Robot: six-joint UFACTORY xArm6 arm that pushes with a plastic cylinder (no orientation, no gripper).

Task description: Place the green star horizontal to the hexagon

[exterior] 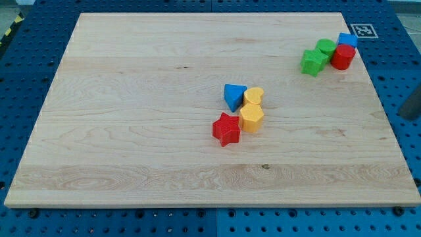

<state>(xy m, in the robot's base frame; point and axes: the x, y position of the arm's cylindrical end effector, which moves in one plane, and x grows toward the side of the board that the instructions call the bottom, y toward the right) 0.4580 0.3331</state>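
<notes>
Camera view shows the wooden board (pixel 131 118) on a blue pegboard table (pixel 26 85). Nearest the view's bottom, around the board's middle, lies a red star (pixel 227 129), touching the yellow hexagon (pixel 251 118) at its upper right. Just above the hexagon sit a yellow heart (pixel 254 97) and, to its left, a blue triangle (pixel 234 96). Farther up, near the board's top right corner, the green star (pixel 312 62) sits well apart from the hexagon, clustered with a green round block (pixel 325 47), a red cylinder (pixel 343 56) and a blue block (pixel 348 39). A dark shape (pixel 412 104) enters at the right edge; it is my tool, its tip just off the board, and there are no fingers to judge.
</notes>
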